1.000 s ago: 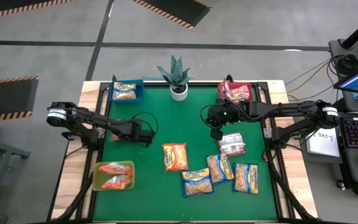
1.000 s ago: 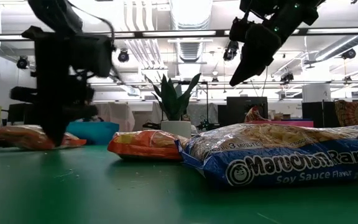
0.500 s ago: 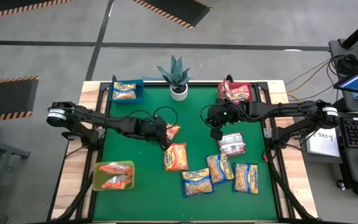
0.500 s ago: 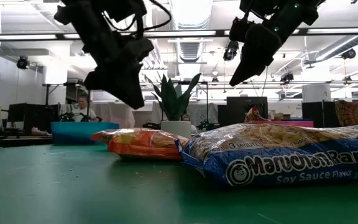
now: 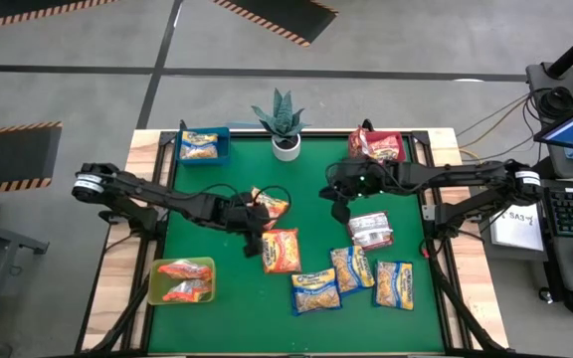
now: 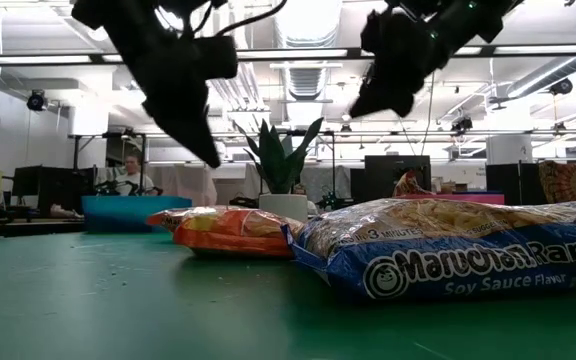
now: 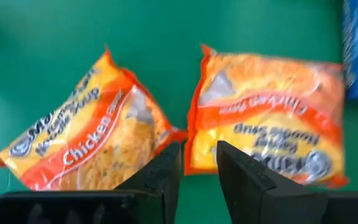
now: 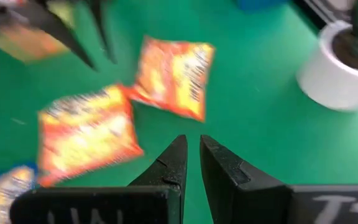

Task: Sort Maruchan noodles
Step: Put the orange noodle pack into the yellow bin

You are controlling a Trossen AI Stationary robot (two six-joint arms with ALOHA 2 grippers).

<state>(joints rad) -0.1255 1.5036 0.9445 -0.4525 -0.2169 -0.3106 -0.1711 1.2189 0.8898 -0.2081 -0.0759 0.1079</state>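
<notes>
Two orange noodle packets lie flat mid-table, one (image 5: 270,206) farther and one (image 5: 281,251) nearer; the left wrist view shows them too (image 7: 86,143) (image 7: 269,134). My left gripper (image 5: 255,235) (image 7: 199,152) hangs above the gap between them, open by a narrow gap and touching nothing. My right gripper (image 5: 339,212) (image 8: 193,146) is shut and raised over bare table, left of the silvery-grey packet (image 5: 371,230). Three blue-edged yellow packets (image 5: 315,290) (image 5: 351,268) (image 5: 394,284) lie flat toward the near edge.
A blue bin (image 5: 204,146) with a packet sits at the far left, a red bin (image 5: 376,147) with red packets at the far right, and a yellow-green bin (image 5: 182,280) with orange packets near left. A potted plant (image 5: 285,124) stands at the far middle edge.
My left gripper has moved toward the table's right and risen off the surface. The orange packet that lay under it farther left now lies to the right, beside the other orange packet. My right gripper has tipped and shifted slightly toward the left.
</notes>
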